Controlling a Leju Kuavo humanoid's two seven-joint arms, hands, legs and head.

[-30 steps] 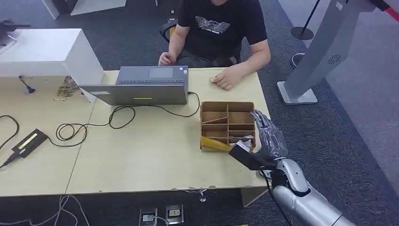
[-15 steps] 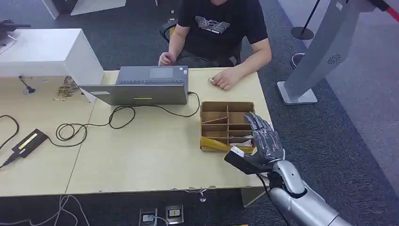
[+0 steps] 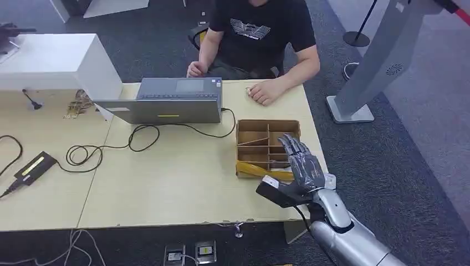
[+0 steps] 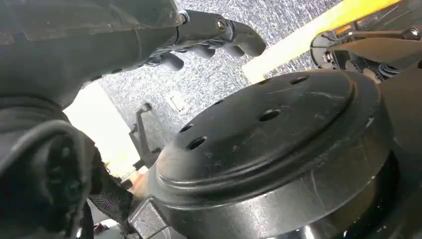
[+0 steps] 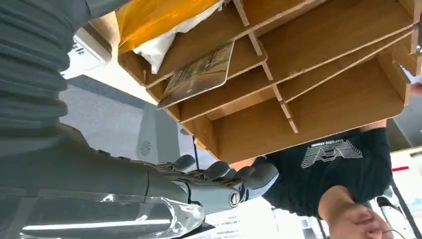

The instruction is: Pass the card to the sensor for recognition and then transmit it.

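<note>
A card with a brownish print lies tilted in one compartment of the wooden divider box. That box stands on the table near its right edge. My right hand hovers over the box's near right compartments with fingers spread and thumb stuck out, holding nothing. In the right wrist view the right hand's fingers are apart from the card. My left hand hangs beside my body over the carpet, holding nothing. A flat black device with a yellow strip lies at the table's far left.
A person sits behind the table, one hand resting near the box. A grey flat machine with cables stands mid-table. A white cabinet is at the back left. A yellow bag lies in the box's front. A grey stand rises on the right.
My right hand has slid to the left, from beside the box's right wall to over its near right compartments. The person and the table's things have stayed put.
</note>
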